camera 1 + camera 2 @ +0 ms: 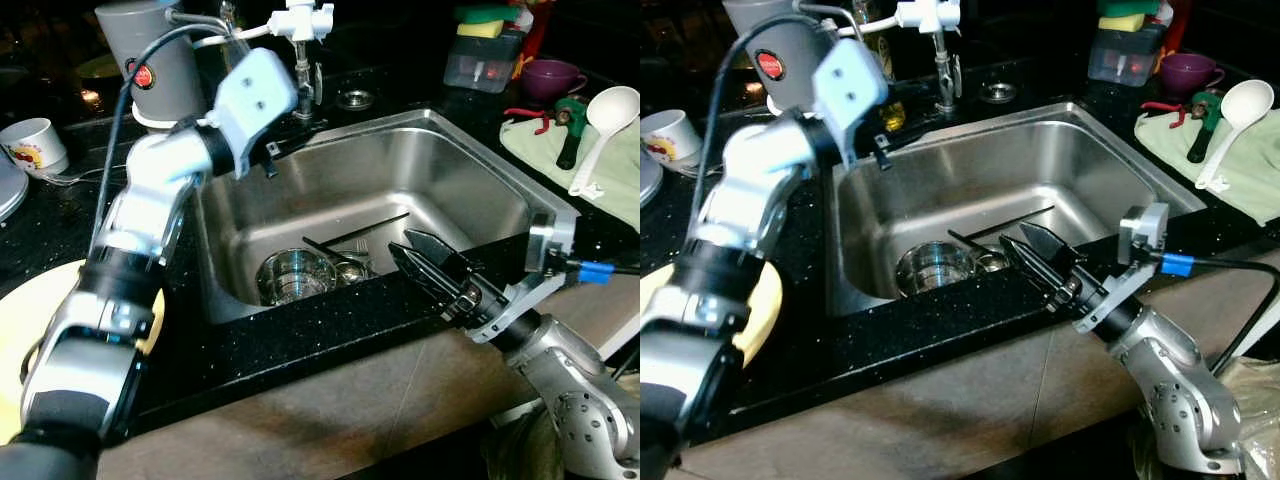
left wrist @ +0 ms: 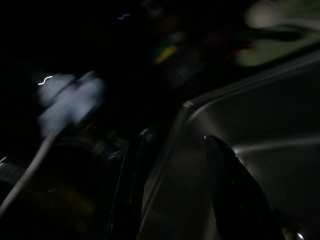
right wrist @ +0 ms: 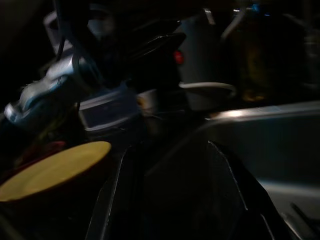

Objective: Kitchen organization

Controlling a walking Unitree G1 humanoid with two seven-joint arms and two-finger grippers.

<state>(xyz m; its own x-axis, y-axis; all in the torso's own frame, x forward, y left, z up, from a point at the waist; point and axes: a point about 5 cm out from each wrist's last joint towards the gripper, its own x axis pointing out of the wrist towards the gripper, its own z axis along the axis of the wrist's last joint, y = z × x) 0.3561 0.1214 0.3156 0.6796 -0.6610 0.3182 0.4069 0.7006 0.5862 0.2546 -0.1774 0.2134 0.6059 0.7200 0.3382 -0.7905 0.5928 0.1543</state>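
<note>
In the middle of the frame, a shiny round steel pot (image 1: 297, 275) sits at the bottom of the square silver sink (image 1: 470, 190), with thin dark sticks (image 1: 355, 238) lying just beside it. The right gripper (image 1: 428, 258) hangs over the sink's front edge with its two black fingers apart and holding nothing, while the left gripper (image 1: 268, 160) is up at the sink's back left corner near the white tap (image 1: 300, 25), fingers apart too in its wrist view. I think the robot is getting ready to reach in, so next the right gripper needs to go down to the pot.
</note>
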